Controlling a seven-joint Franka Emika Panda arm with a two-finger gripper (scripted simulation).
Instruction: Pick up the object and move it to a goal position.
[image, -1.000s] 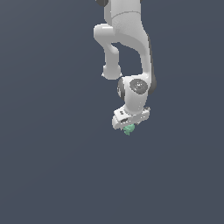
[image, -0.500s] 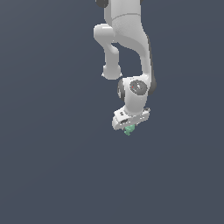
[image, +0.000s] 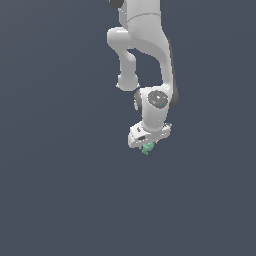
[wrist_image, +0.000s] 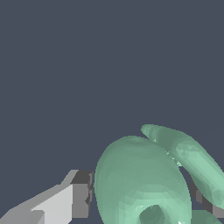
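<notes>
Nothing has moved vs the earlier frames: arm, pincer (image: 146, 145) and object (image: 147, 148) sit at the same spot in the exterior view, so either a pause or v. slow travel.

Left to right in the exterior view: bare dark grey tabletop (image: 55, 190) on the left, no edges or corners visible anywhere, so position relative to them can't be given. Centre-right: white arm (image: 142, 40) coming down from the top, wrist bent, pincer at its low end w/ the mint-green object poking out just beneath it. Further right, bare tabletop again. No goal marker visible in either view.

Wrist view: one pale grey finger (wrist_image: 59, 203) w/ darker pad on one side, the object (wrist_image: 140, 183) filling the gap, a sliver of the other finger (wrist_image: 205, 199) behind a green lobe. So the pincer is pinching the object, pads approx on opposite flanks of the main body. Whether it's lifted clear of the tabletop can't be told; no shadow or contact line shows.

Handling, as a guess: tiny and prob. v. light, so weight is no issue. Reads as rigid, smooth, rounded w/ knobs, i.e. few flat faces, so it could pivot or squirt out between the pads. Best hold is across the fat middle of the body, not on a knob or the long lobe. Steady squeeze, gentle accel during transit.
</notes>
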